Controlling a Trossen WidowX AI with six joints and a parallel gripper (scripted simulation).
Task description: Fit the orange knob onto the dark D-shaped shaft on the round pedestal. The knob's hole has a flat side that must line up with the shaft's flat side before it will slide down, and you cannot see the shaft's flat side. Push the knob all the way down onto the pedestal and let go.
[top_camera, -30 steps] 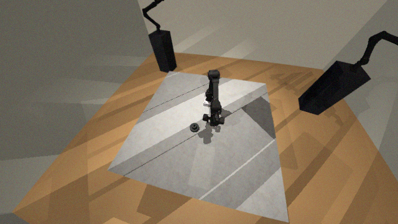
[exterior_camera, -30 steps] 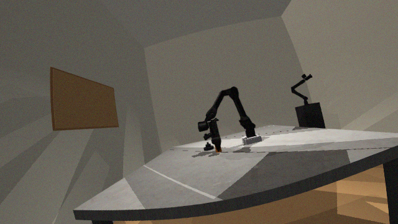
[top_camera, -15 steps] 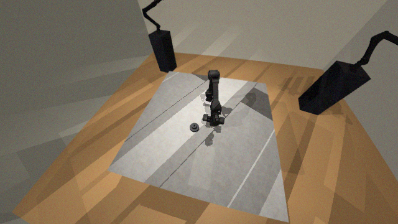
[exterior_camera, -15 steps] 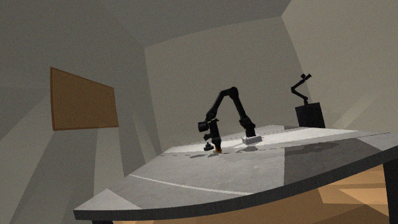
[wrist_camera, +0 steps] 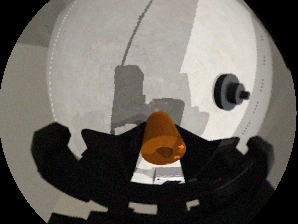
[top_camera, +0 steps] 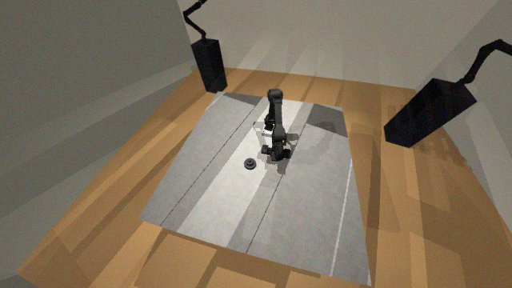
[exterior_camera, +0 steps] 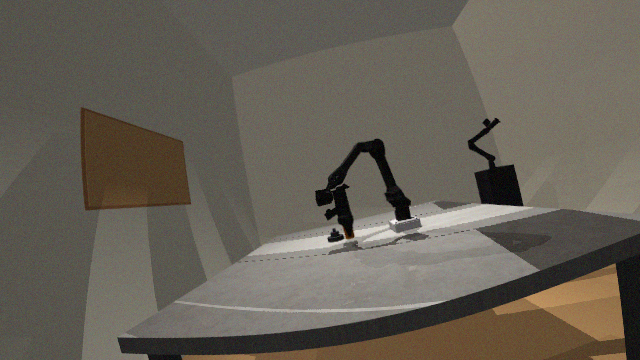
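Note:
The orange knob point(wrist_camera: 161, 140) point(exterior_camera: 352, 234) sits between the fingers of my gripper point(wrist_camera: 160, 156) point(exterior_camera: 348, 231) point(top_camera: 277, 157), which is shut on it low over the grey table top. In the top view the arm hides the knob. The round dark pedestal point(top_camera: 250, 163) point(exterior_camera: 334, 236) point(wrist_camera: 228, 91) with its short dark shaft stands on the table a short way to the gripper's left in the top and exterior views, and at the upper right of the wrist view. The shaft's flat side does not show.
The arm's white base block point(exterior_camera: 404, 224) sits behind the gripper. Two black pedestals with jointed arms on top stand on the wooden floor beyond the table point(top_camera: 312, 208). An orange panel point(exterior_camera: 132, 161) hangs on the left wall.

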